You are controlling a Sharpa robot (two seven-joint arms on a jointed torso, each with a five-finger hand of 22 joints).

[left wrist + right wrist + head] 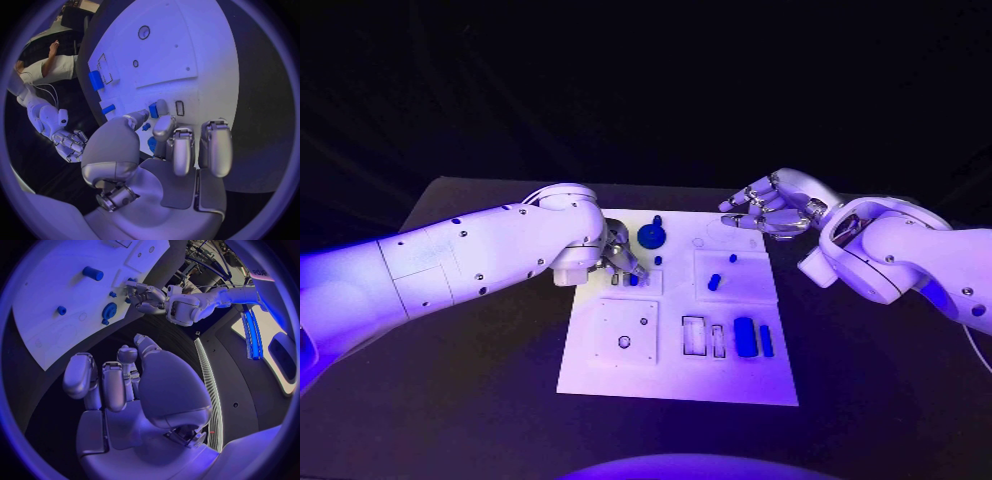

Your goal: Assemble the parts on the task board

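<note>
The white task board lies mid-table. My left hand rests low over its near-left upper part; in the left wrist view its thumb and a finger pinch a small blue part beside an empty slot. A round blue part stands just beyond that hand. Two small blue pieces sit in the right upper panel, and two blue blocks lie lower right. My right hand hovers above the board's far right corner, fingers loosely bent, holding nothing.
The black table surrounds the board. Recessed outlines and holes mark the board's lower left panel. The right wrist view has a blue cylinder, the round blue part and my left hand on the board.
</note>
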